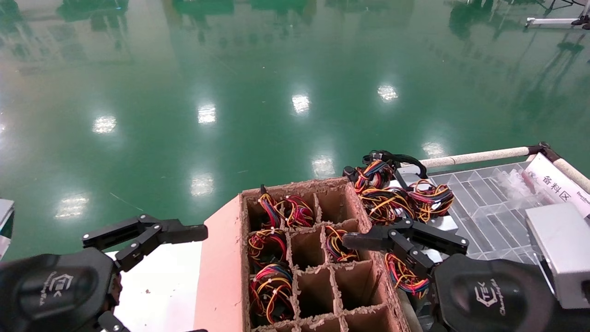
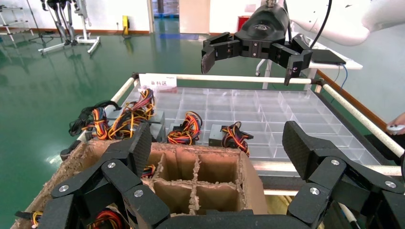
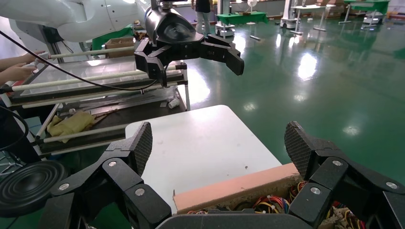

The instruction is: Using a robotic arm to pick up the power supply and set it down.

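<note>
**Both grippers hovering open, nothing gripped**

The right gripper (image 1: 368,242) is hanging at about 5 o'clock in the head view, its tips reaching over the right wall of the brown cardboard divider box (image 1: 318,276). Its fingers (image 3: 142,143) are standing wide apart and holding nothing; seen from the left wrist, the same gripper (image 2: 250,59) is hovering above the clear compartment tray (image 2: 267,114).

The left gripper (image 1: 193,233) is sitting at about 8 o'clock, over the white table (image 1: 161,281), just beside the box's pink flap. Its fingers (image 2: 141,145) are also spread apart and empty.

Power supplies (image 1: 396,198) are lying in a cluster at about 3 o'clock from the box, on the far-left corner of the tray, showing mostly as looped bundles of red, yellow, orange and black wires; little of their metal casing is visible. More wire bundles (image 1: 269,286) are filling several cells on the box's left side and back row, while its middle cells are showing bare cardboard.

A white placard (image 1: 555,184) with printed characters is resting at the tray's far right edge. A grey metal block (image 1: 560,251) is lying at 4 o'clock, touching nothing the grippers reach.
</note>
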Tool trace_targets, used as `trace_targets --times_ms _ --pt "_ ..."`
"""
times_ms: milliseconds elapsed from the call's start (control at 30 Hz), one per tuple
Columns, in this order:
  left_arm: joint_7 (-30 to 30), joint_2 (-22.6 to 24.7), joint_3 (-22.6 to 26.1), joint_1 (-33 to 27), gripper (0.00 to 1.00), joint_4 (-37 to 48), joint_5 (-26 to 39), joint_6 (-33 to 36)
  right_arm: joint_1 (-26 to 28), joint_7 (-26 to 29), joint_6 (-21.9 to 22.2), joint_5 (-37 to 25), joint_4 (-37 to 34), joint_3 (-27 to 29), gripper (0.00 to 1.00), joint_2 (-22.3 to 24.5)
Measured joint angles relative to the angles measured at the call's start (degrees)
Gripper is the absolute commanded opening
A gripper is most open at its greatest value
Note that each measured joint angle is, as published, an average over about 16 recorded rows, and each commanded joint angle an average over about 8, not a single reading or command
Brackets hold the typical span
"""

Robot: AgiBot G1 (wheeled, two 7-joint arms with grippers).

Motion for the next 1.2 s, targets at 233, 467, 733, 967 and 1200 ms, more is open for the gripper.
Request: trace_targets --times_ms 233,467,733,967,1200 --pt "0.0 0.0 0.0 0.0 1.0 0.0 0.0 0.0 0.0 0.0 0.0 0.0 0.0 0.0 1.0 0.0" --pt "0.0 0.0 0.0 0.0 0.17 0.0 0.0 0.0 0.0 0.0 0.0 0.0 0.0 0.0 1.0 0.0" --pt "0.0 0.0 0.0 0.0 0.0 0.0 0.0 0.0 0.0 0.0 0.0 0.0 0.0 0.0 1.0 0.0" --pt "0.0 0.0 0.0 0.0 0.0 0.0 0.0 0.0 0.0 0.0 0.0 0.0 0.0 0.0 1.0 0.0" --pt "0.0 0.0 0.0 0.0 0.0 0.0 0.0 0.0 0.0 0.0 0.1 -0.1 0.0 0.0 1.0 0.0"
